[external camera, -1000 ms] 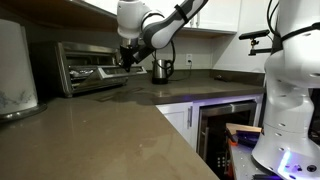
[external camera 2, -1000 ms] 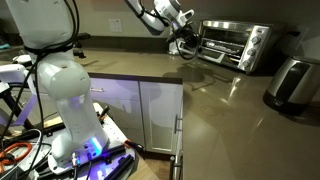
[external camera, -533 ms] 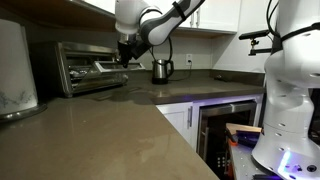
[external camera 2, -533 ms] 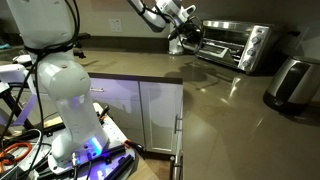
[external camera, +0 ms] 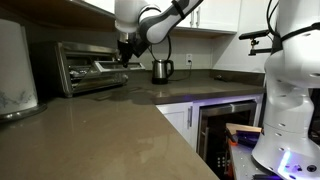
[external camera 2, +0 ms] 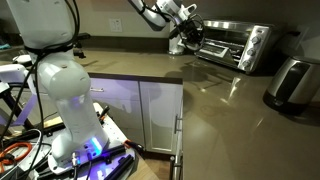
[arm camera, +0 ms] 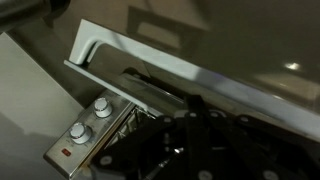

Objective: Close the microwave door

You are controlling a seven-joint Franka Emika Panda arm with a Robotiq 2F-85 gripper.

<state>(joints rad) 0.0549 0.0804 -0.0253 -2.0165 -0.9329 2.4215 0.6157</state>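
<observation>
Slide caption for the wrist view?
Shut gripper near the bar handle of the microwave door, control knobs alongside.

Silver microwave [external camera: 88, 66], door [arm camera: 220, 45] partly open, tilted

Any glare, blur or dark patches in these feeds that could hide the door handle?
Wrist view: the handle reads crisp and bright against the microwave door, one small glare spot sits on the counter at right, and the gripper is a dark, murky mass. In both exterior views the microwave is small and dimly lit; in an exterior view, purple glow spills around the robot base.
</observation>
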